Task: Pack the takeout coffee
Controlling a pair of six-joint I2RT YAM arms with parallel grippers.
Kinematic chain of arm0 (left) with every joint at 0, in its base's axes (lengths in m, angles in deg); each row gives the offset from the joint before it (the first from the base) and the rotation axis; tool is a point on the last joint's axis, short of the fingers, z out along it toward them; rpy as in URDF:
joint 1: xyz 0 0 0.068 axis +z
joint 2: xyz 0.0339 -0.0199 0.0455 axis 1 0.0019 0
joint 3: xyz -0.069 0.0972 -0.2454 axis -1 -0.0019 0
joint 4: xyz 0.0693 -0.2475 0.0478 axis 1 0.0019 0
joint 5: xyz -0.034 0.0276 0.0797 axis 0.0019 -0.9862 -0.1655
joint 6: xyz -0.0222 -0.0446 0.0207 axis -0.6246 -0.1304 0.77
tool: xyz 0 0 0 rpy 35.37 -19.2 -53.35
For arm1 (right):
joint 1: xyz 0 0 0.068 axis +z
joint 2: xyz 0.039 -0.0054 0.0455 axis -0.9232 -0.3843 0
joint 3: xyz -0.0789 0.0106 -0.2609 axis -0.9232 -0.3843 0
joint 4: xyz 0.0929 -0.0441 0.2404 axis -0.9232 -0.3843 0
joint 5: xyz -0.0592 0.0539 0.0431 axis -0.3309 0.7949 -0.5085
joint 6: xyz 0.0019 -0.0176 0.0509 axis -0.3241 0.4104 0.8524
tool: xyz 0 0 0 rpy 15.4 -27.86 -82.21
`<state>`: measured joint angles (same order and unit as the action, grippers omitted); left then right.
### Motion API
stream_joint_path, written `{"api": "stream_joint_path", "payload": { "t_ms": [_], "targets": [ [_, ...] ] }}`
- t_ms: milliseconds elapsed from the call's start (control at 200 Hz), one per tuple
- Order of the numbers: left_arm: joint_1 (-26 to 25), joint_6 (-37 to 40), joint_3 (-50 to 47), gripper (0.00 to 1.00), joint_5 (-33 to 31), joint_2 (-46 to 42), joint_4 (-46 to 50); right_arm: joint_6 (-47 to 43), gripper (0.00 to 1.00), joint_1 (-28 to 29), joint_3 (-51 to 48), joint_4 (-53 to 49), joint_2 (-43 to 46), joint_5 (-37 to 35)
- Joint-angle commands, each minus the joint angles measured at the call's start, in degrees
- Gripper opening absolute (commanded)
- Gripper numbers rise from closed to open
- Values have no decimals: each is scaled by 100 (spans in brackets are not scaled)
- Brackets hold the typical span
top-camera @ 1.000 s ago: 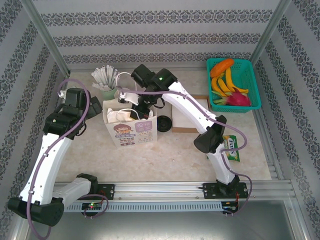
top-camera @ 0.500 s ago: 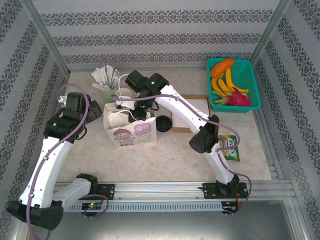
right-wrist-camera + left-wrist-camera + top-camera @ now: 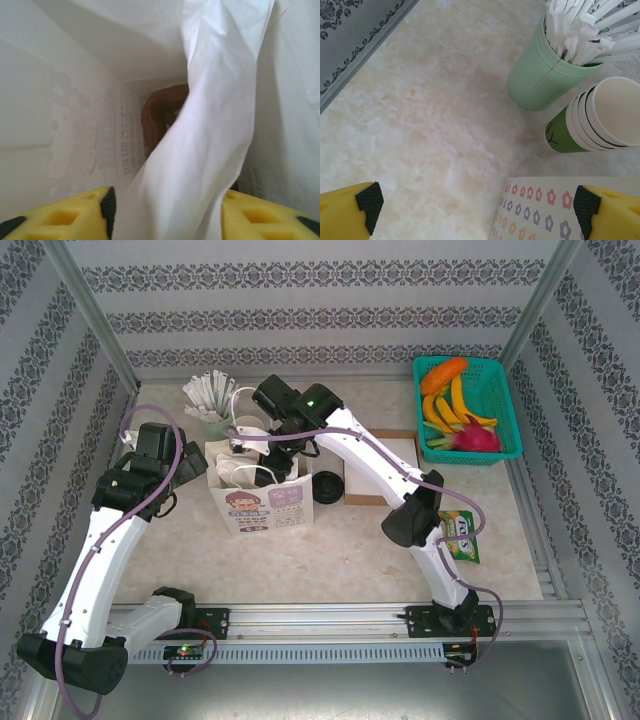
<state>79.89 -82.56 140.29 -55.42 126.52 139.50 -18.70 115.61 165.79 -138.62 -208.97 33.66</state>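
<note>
Right gripper (image 3: 165, 202) is shown lowered into the open mouth of the bag (image 3: 262, 502), its yellow fingers (image 3: 65, 210) held apart, roughly half spread. A loose fold of white paper (image 3: 200, 125) is seen hanging between them. Whether the pads touch it cannot be told, and nothing is seen clamped. Deep in the bag, a brown rounded shape (image 3: 162, 107) is partly hidden by the fold and cannot be identified.

Left gripper (image 3: 477, 200) is spread to its full width, with nothing held. It is positioned high over the table (image 3: 430, 110), just beside the bag's left wall, whose flower print (image 3: 535, 210) is seen between the fingertips.

Coffee (image 3: 328, 487), seen from above as a round black lid, is stood upright on the table just right of the bag and outside it, at the left edge of a board (image 3: 400, 448). It is touched by neither gripper.

Green cup (image 3: 535, 75), filled with white wrapped sticks (image 3: 580, 30), and cup stack (image 3: 600, 120) are placed just beside each other behind the bag. A teal basket (image 3: 508, 410) of fruit (image 3: 455, 405) is set in the far right corner, well apart from the bag. A green packet (image 3: 460, 535) is laid on the table beside the right arm's elbow.
</note>
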Motion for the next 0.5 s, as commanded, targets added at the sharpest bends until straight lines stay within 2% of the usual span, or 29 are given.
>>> {"api": "stream_joint_path", "payload": {
  "t_ms": [0,95,215,345,500],
  "targets": [
    [59,17,-84,100,16,3,18,-106,59,-40,-86,-25,173,0],
    [54,45,-75,100,40,19,7,-94,57,-37,-24,-149,50,29],
    [57,63,-86,100,28,67,11,-19,36,-26,2,-214,-93,-155],
    [56,59,-111,100,63,135,-6,-17,34,-4,40,-309,-244,-419],
    [54,43,-145,100,110,243,-37,-46,28,5,81,-288,-280,-389]
  ]
}}
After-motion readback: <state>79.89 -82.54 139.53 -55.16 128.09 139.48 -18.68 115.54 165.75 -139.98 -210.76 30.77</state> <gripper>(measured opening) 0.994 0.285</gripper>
